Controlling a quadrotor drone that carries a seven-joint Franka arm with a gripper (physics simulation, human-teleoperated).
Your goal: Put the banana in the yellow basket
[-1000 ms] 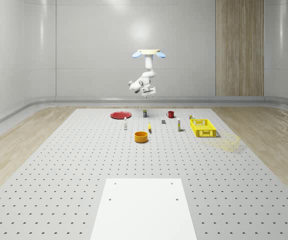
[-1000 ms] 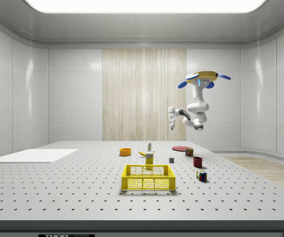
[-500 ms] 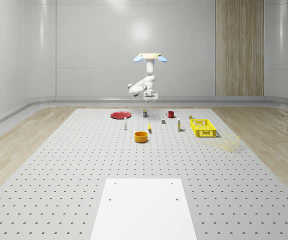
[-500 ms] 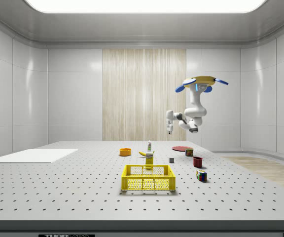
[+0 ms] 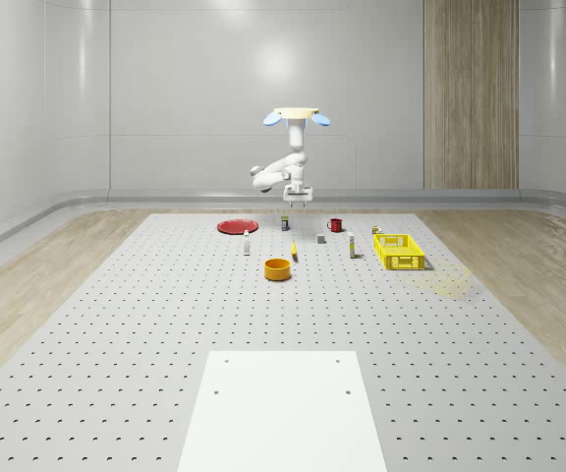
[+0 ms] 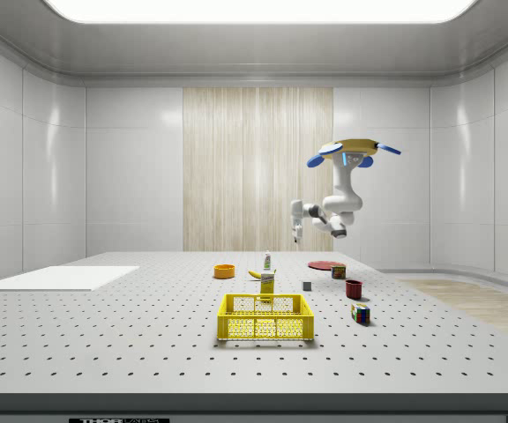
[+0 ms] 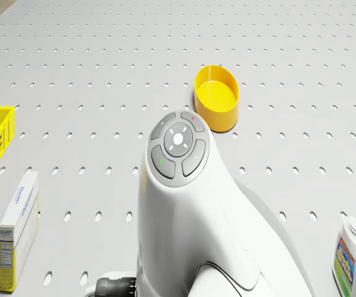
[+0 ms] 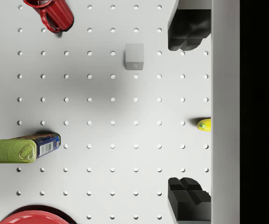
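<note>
Drone (image 5: 294, 116) hovers high beyond the banana (image 5: 294, 253); gripper (image 8: 189, 112), fingers spread wide and empty, should centre over the banana before descending.

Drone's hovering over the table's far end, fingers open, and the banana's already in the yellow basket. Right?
Not quite. The banana lies on the table beside the orange bowl, apart from the yellow basket, as the whole-scene view shows. The rest holds: drone hovering, fingers open.

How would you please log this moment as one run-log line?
drone: hovering above table's far end | gripper: open, empty, high above table | banana: on table beside orange bowl | yellow basket: no banana inside
</note>
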